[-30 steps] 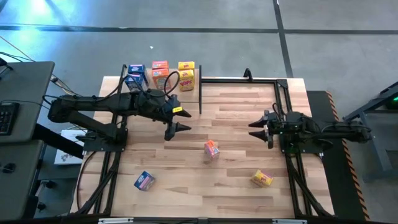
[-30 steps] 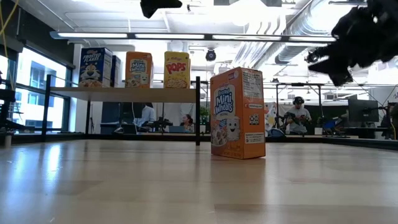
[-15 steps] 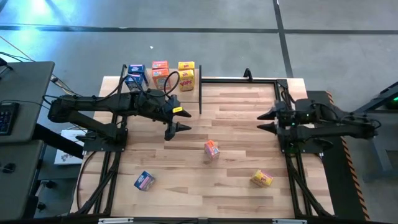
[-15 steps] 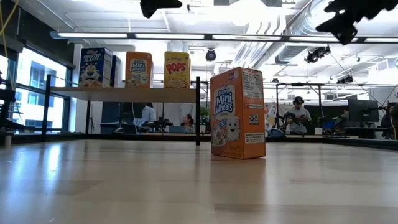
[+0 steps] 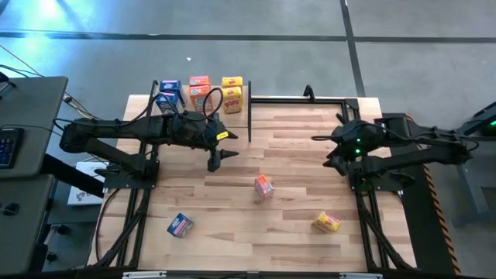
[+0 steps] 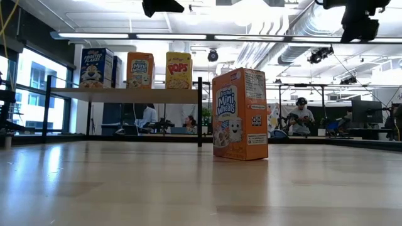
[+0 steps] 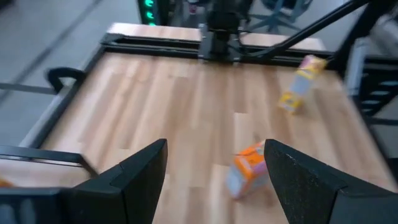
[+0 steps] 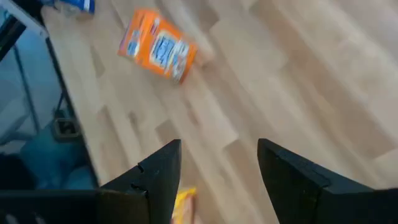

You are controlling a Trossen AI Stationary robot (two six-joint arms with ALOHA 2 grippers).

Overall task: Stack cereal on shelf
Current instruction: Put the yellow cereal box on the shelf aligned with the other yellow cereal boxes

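the shelf (image 6: 135, 94), a light-wood board on thin black posts, stands at the table's far left corner. four cereal boxes stand upright on it: a blue frosted flakes box (image 6: 96, 68) nearest the table's left edge with a second blue box (image 5: 165, 101) just behind it, then an orange mini-wheats box (image 6: 140, 69), then a yellow pops box (image 6: 178, 70).

three more boxes are on the bare tabletop (image 5: 294, 232), well apart from one another. an orange mini-wheats box (image 5: 264, 186) stands upright near the table's middle. a blue box (image 5: 180, 225) lies near the front left corner, and a yellow box (image 5: 326, 223) lies toward the front right.

the left gripper (image 5: 219, 157) hangs above the table just in front of the shelf, fingers (image 7: 134, 177) spread apart with nothing between them. the right gripper (image 5: 322, 149) hovers high near the right edge, fingers (image 8: 289, 180) parted and empty.
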